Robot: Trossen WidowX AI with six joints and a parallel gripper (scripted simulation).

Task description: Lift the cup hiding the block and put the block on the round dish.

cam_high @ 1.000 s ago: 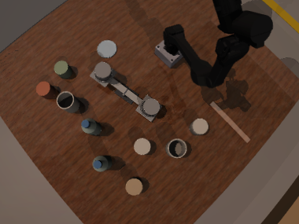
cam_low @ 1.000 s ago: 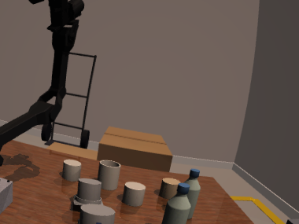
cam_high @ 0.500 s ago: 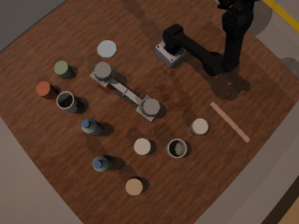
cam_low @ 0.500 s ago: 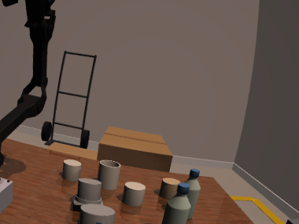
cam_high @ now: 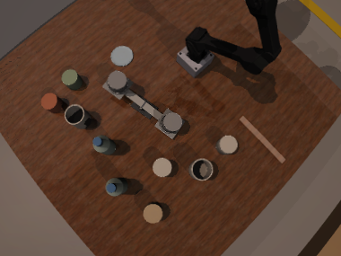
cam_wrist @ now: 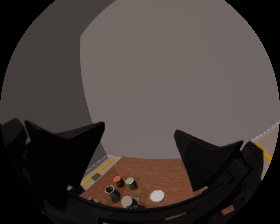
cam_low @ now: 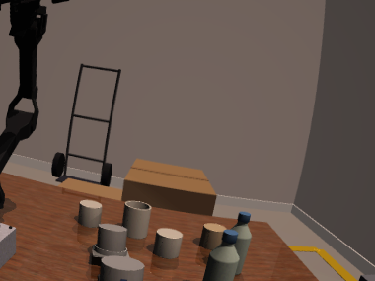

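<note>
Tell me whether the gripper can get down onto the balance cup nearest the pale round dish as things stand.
Probably yes. The gripper is open and empty, raised well off to the side, and nothing stands over that cup. The dish and green cylinder stand apart from it.

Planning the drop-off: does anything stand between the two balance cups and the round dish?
Nothing visible does. The dish lies just beyond the far cup, with bare table between them; the near cup sits farther along the balance.

I count two grey cups on the balance, one point(cam_high: 117, 80) near the dish and one point(cam_high: 171, 121) at the other end. Two blue-capped bottles point(cam_high: 102, 144) point(cam_high: 115, 187) stand nearby. I see two open-topped cans point(cam_high: 74, 115) point(cam_high: 201, 169), five closed cylinders, one round dish point(cam_high: 122, 56) and one wooden strip point(cam_high: 262, 138).
</note>
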